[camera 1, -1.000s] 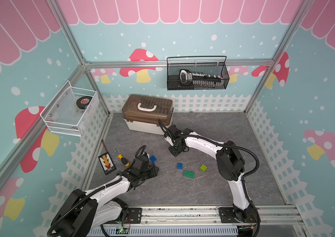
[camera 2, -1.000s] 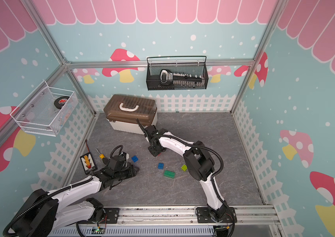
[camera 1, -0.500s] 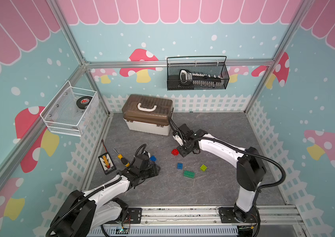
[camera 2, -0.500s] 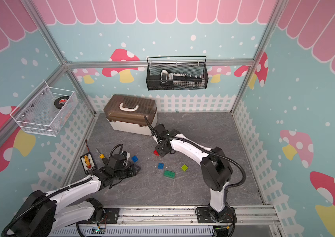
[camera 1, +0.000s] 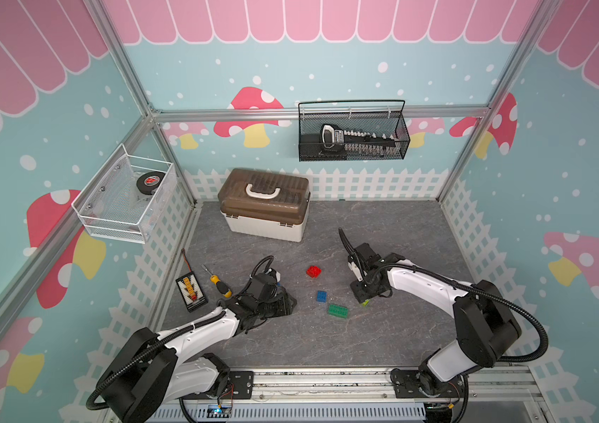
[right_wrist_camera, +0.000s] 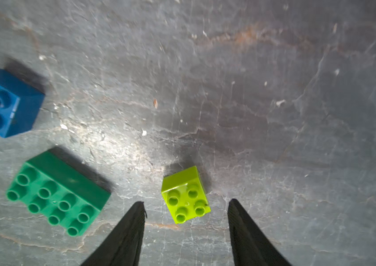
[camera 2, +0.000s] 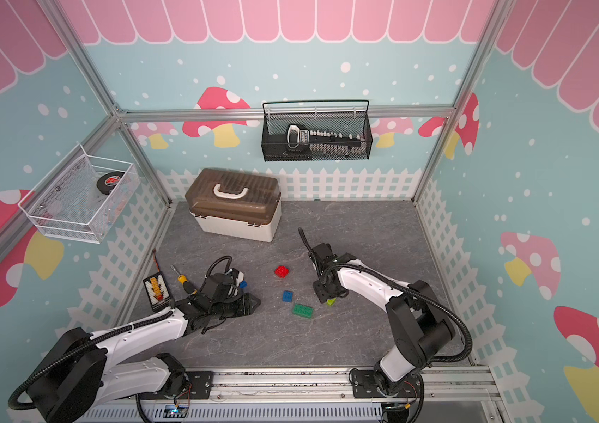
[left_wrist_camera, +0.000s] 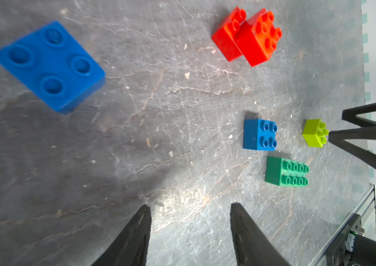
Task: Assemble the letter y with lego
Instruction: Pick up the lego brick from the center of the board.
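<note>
Lime brick: the small lime-green square studded plastic brick (right_wrist_camera: 184,195) lay studs-up on the grey stone-patterned tabletop (camera 1: 327,340), directly between the right gripper's two black fingers, with a gap showing on each side.
Right gripper (right_wrist_camera: 186,202): it was spread apart and low over the lime brick, clamping nothing. In both top views its body covered most of that brick (camera 2: 331,301).
Dark green brick: the longer dark green eight-stud brick (right_wrist_camera: 58,198) sat near the lime one and apart from it, on the side toward the left arm.
Middle blue brick: a blue square four-stud brick (left_wrist_camera: 259,135) sat just beside the dark green brick without touching it.
Red bricks: two red square bricks (left_wrist_camera: 247,36) touched, one overlapping the other. Whether they were clipped together could not be told. They lay farther toward the back wall (camera 1: 313,271).
Second blue brick: another blue square brick (left_wrist_camera: 49,64) lay alone, well apart from the rest and close beside the left arm's wrist (camera 2: 242,284).
Letter Y: the bricks were scattered loose across the middle of the tabletop, and only the reds were in contact.
Left gripper (left_wrist_camera: 189,206): its fingers were parted over bare tabletop and held nothing.
Surroundings: a yellow-handled screwdriver (camera 1: 219,285) lay beside the left arm, and a cream toolbox with a brown lid (camera 1: 265,205) stood at the back.
</note>
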